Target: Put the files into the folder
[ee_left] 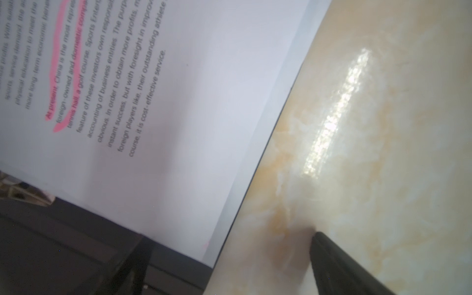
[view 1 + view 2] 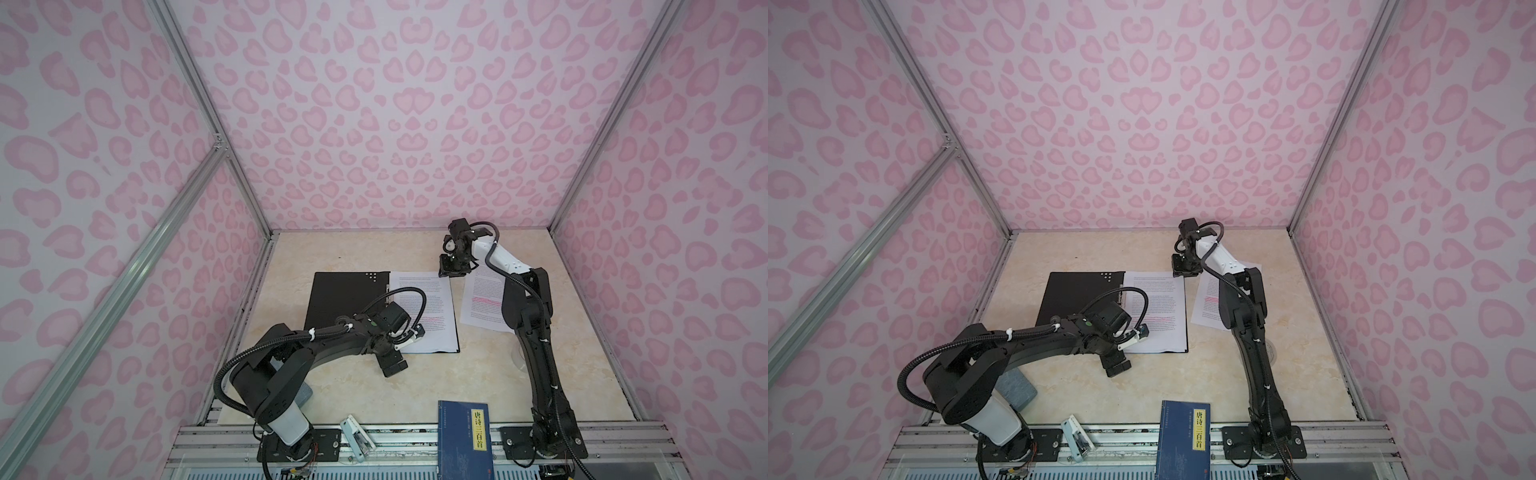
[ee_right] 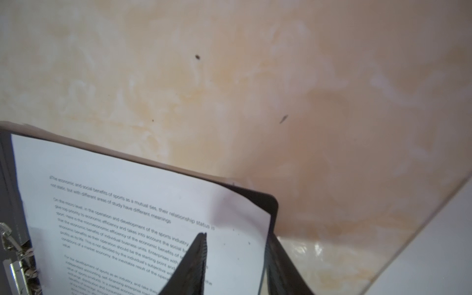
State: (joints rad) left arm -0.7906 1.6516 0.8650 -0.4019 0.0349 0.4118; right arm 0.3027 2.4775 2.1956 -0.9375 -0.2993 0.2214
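While the folder lies open mid-table, files on its right half, my left gripper gapes wide at its near edge. On my right gripper the jaws stand apart over the far right corner.

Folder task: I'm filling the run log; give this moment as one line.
folder open; inner sheet in it; loose sheet on table beside it; left gripper open, empty; right gripper above folder's far right corner, jaws apart
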